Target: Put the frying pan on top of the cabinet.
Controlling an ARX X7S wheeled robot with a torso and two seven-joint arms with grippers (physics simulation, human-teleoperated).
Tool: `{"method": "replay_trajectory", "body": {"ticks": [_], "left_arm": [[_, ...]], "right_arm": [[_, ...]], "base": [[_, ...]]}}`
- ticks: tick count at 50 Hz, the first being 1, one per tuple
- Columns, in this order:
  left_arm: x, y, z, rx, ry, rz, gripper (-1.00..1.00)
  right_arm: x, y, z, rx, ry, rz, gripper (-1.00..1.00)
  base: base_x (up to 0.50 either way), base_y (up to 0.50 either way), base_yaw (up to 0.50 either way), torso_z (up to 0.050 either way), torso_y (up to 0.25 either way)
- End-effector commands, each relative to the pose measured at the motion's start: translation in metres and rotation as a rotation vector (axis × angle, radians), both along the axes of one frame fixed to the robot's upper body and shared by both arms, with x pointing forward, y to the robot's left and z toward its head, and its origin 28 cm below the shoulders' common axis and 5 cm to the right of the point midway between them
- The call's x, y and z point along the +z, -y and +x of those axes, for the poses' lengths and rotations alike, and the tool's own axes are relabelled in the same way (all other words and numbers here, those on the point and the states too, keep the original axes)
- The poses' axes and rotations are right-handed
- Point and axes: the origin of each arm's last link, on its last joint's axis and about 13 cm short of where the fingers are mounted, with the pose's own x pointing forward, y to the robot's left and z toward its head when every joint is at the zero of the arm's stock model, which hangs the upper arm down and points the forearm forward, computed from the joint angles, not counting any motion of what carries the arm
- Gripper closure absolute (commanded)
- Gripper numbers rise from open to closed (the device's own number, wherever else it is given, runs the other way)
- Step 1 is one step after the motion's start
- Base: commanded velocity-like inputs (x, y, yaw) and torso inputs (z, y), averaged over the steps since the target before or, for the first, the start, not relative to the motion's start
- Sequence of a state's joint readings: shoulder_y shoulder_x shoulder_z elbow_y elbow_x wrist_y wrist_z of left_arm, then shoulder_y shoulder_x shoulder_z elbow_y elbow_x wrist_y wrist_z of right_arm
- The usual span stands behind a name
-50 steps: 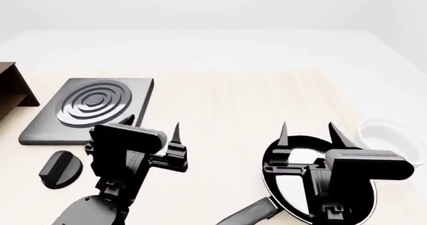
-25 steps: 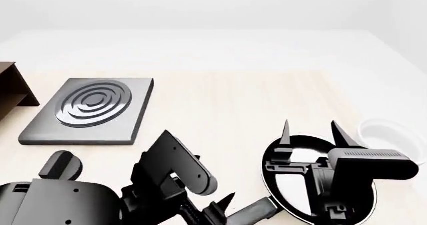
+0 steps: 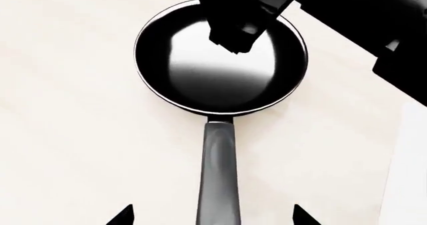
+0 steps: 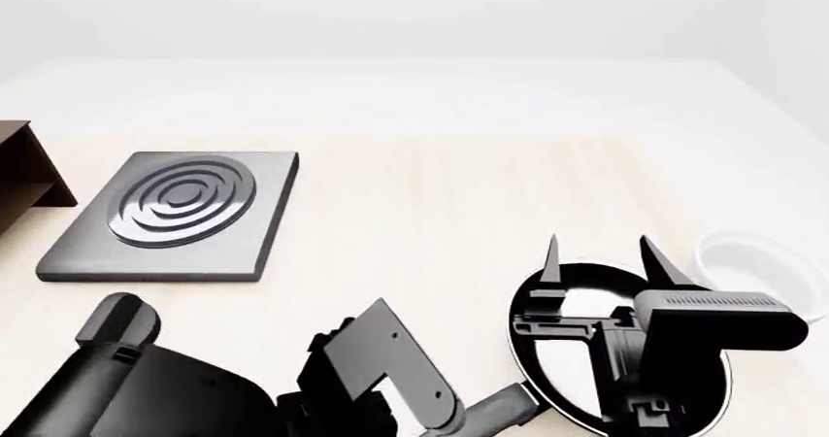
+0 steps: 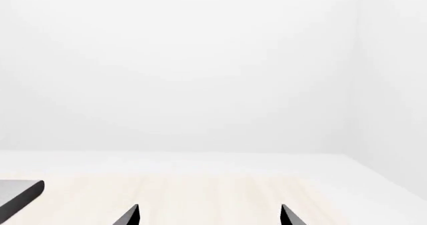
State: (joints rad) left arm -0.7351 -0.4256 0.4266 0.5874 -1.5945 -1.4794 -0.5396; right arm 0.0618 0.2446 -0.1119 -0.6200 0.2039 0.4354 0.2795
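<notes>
The frying pan [image 3: 220, 65] is black with a glossy dark inside and lies flat on the light wooden table, at the front right in the head view [image 4: 570, 291]. Its long grey handle [image 3: 220, 170] runs back between the tips of my left gripper [image 3: 212, 216], which is open and straddles the handle's end without touching it. My right gripper [image 4: 599, 257] hovers open over the pan, fingers pointing away from me, with nothing between them [image 5: 209, 216]. The dark brown cabinet [image 4: 19, 170] shows only partly at the far left edge.
A square grey plate with concentric rings [image 4: 175, 214] lies left of centre, between the cabinet and the pan; its corner [image 5: 20, 195] shows in the right wrist view. A white bowl [image 4: 751, 262] stands just right of the pan. My left arm [image 4: 155, 388] fills the front left.
My left arm has swung down and to the right, from near the grey plate to the pan's handle, which now lies between its open fingers. The right arm has barely moved.
</notes>
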Motion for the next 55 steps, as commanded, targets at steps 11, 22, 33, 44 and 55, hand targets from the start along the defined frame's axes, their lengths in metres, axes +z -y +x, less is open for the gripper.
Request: {"method": "replay_trajectory", "body": {"ticks": [11,22,33,44,55], "left_arm": [[-0.033,0.016,0.007,0.011,-0.092,0.116,-1.0],[-0.047,0.017,0.003,-0.018,-0.14,0.167,-1.0],[-0.061,0.017,0.002,-0.016,-0.187,0.222,-1.0],[-0.069,0.018,0.014,0.03,-0.22,0.258,-1.0],[-0.074,0.018,0.024,0.05,-0.231,0.271,-1.0]], "right_arm": [[0.002,0.0,0.0,0.005,0.013,0.001,-1.0],[0.005,-0.001,0.0,0.009,0.02,-0.001,-1.0],[0.004,-0.001,0.0,0.01,0.021,0.001,-1.0],[0.002,-0.002,0.0,0.013,0.017,0.004,-1.0],[0.001,-0.003,0.0,0.017,0.017,0.005,-1.0]], "base": [[0.0,0.0,0.0,0.0,0.0],[0.0,0.0,0.0,0.0,0.0],[0.0,0.0,0.0,0.0,0.0],[0.0,0.0,0.0,0.0,0.0],[0.0,0.0,0.0,0.0,0.0]]}}
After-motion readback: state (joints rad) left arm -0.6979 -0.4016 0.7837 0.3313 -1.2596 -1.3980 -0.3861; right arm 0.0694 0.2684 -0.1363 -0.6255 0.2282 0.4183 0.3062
